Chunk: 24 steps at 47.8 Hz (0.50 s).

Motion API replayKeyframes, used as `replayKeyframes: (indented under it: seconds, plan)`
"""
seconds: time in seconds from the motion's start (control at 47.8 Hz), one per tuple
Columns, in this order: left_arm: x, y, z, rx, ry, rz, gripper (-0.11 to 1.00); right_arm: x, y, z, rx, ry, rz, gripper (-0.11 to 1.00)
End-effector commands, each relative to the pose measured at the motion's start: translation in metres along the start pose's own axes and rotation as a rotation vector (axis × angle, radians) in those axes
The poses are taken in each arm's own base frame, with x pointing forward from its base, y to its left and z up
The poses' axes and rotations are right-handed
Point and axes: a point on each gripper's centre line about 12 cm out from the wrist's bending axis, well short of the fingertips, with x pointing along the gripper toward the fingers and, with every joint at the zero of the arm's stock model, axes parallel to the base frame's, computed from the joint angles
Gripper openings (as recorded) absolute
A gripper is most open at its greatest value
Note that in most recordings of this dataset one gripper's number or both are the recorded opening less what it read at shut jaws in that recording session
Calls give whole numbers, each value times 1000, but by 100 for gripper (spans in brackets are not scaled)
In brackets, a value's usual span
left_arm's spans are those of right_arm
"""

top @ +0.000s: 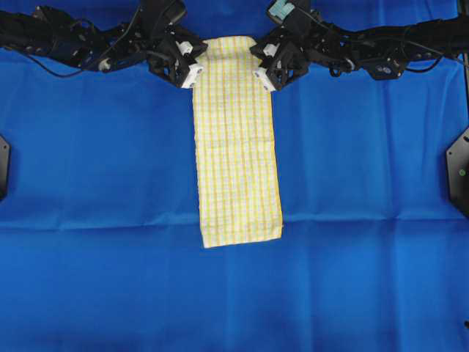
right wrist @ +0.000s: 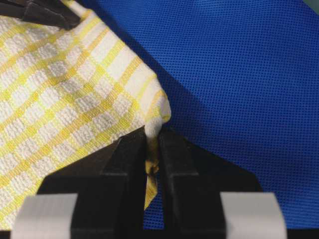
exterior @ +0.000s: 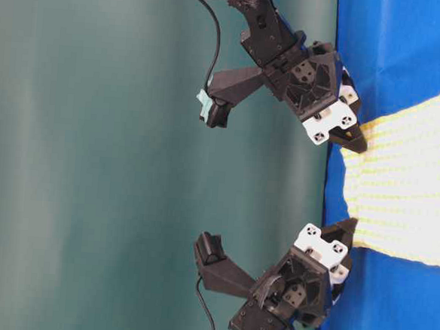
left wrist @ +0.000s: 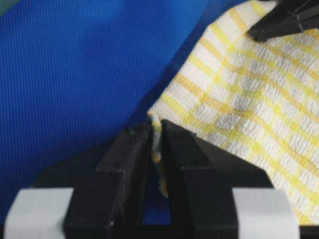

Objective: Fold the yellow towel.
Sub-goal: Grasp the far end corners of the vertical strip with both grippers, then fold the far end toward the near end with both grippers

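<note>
While both arms reach in from the top of your overhead view, the thin pale yellow-and-white checked towel (top: 237, 143) lies as a long narrow strip on the plain blue table cloth (top: 102, 183), running from the top edge down to a crease in the blue sheet. Its lower end sits flat with square corners, and its upper end lies between the two tools.

Look at your left gripper (top: 193, 73): it sits at the towel's upper left corner. In the left wrist view its black fingers (left wrist: 128, 164) are pressed nearly together, with a thin fold of the towel's hemmed edge (left wrist: 158, 149) pinched upright in the narrow gap between them. Beyond it the checked weave spreads away to the right, and the tip of the other tool shows at the top right of that view.

Your right gripper (top: 262, 78) mirrors this at the upper right corner. In the right wrist view its fingers (right wrist: 130, 164) are drawn together on the corner of the towel (right wrist: 152, 149), which rises into the slot between them, while the cloth stretches off to the left.

From the table-level camera, you see the left gripper (exterior: 347, 233) and right gripper (exterior: 355, 139) each touching a corner of the towel (exterior: 407, 186), the near edge bunched slightly between them.
</note>
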Motion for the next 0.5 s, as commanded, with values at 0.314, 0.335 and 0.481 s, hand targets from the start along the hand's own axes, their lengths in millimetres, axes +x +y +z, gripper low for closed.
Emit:
replayKeyframes:
  seconds: [0.314,0.335,0.481]
  plan:
    - [-13,14,44,47,-80,28,6,-22,8,28,-1,-88,27,5]
    - [-14,15,46,47,-82,30,6,-23,9,29,-1,-92,28,5]
    - [-25,14,58,73,-97,29,6,-36,13,41,-3,-128,42,5]
